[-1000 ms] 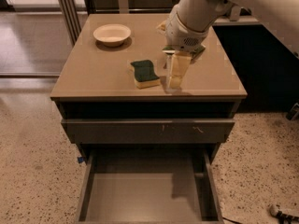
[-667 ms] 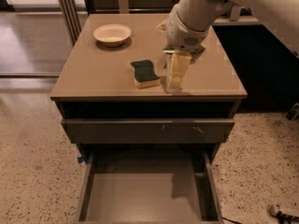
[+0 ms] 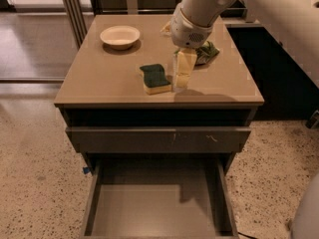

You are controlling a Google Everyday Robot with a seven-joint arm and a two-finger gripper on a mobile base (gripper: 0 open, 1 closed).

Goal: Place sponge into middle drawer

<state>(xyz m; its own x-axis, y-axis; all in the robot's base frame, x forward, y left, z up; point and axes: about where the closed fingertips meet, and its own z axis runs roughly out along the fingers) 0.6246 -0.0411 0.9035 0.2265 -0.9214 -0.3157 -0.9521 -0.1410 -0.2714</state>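
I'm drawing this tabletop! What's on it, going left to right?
First the bowl → sponge → gripper, down low just right of the sponge → snack bag.

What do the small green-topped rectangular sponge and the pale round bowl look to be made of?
The sponge: pale yellow foam under a dark green matte scouring layer, shown by its two bands. The bowl: cream, smooth, faintly glossy; ceramic or plastic, hard to tell. The gripper hangs close beside the sponge, low over the cabinet top.
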